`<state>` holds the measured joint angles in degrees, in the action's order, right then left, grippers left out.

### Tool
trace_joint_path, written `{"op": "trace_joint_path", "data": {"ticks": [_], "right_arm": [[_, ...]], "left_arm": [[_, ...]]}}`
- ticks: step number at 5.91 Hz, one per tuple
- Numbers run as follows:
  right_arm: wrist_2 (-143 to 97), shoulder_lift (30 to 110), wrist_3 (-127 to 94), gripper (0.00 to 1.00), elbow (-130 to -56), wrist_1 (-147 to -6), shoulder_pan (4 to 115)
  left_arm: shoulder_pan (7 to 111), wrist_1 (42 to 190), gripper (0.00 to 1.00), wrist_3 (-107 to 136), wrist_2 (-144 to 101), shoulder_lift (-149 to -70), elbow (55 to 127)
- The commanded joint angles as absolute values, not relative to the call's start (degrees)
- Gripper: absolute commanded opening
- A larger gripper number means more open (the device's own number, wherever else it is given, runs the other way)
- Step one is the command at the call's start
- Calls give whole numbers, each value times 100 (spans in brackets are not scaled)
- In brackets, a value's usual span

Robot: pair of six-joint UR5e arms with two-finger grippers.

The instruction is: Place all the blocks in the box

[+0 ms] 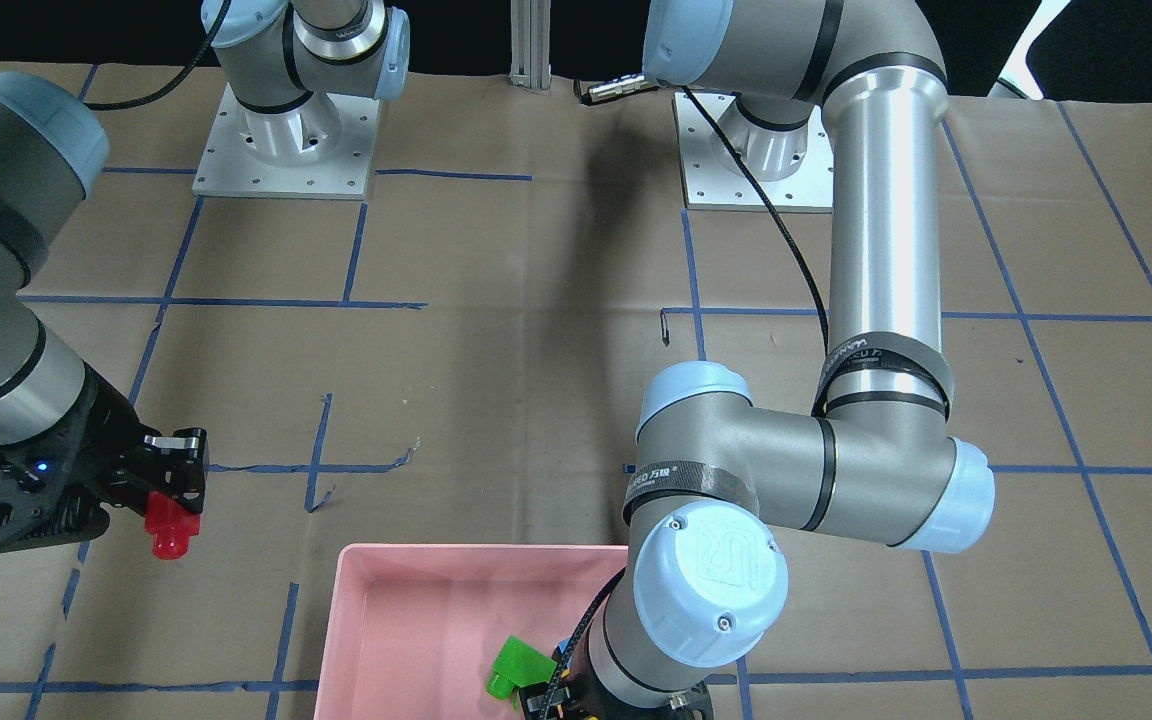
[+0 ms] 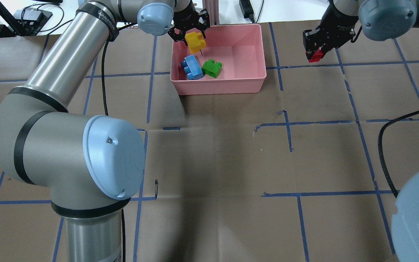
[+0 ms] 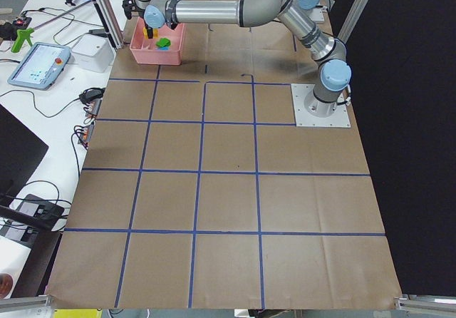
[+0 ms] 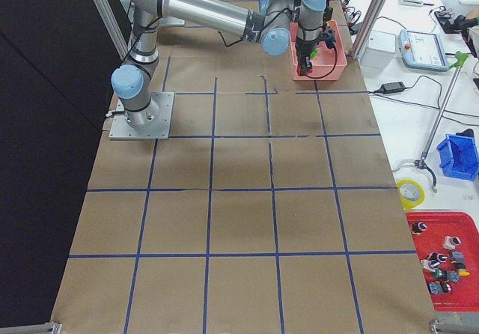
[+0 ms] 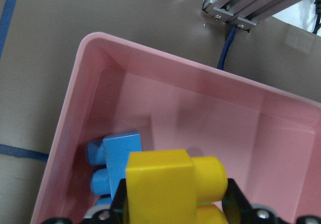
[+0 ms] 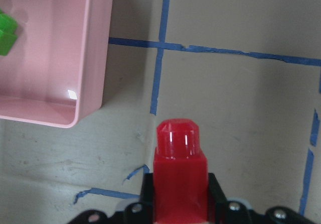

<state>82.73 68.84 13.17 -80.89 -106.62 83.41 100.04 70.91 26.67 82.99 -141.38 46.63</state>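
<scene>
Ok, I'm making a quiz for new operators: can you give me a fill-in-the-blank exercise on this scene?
The right gripper grips the red block ___ the box.
The left gripper holds the yellow block over the ___.
Only the blue block and the green block lie in the box: ___ blocks.
Missing: outside; box; two.

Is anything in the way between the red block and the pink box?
No, nothing visible. The right hand holds the red block beside the pink box, with only bare taped table between them.
</scene>
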Motion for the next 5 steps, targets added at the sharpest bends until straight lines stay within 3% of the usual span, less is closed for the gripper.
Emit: {"op": "trace_joint_path", "data": {"ticks": [1,2,5], "right_arm": [[8139,6699,1116,8,-7588,-10574,8638],[8034,6584,803,8,-7376,-10129,8796],[6674,5832,344,8,-6824,-10509,9420]], "left_arm": [[10002,7275,100,2698,8429,-13889,4650],[9889,7738,100,2594,8429,-13530,4667],[8888,9015,100,1173,8429,-12414,5025]]}}
